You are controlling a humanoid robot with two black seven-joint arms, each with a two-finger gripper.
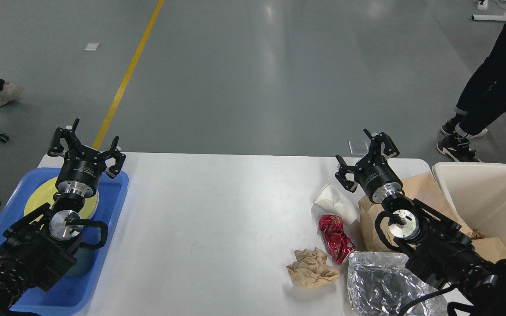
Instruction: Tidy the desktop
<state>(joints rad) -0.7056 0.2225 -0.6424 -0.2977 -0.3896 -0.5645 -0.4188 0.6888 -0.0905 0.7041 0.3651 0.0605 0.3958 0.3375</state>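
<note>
Right gripper (364, 155), jaws spread and empty, hangs just behind the crushed white paper cup (336, 203) near the desktop (218, 219) right edge; left gripper (85, 145), also spread, is well apart

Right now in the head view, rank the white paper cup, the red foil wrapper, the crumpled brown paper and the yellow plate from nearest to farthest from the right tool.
From the right tool:
1. white paper cup, just below it, slightly left.
2. red foil wrapper, nearer me than the cup.
3. crumpled brown paper, near the front edge.
4. yellow plate, far left, in the blue tray.
</note>
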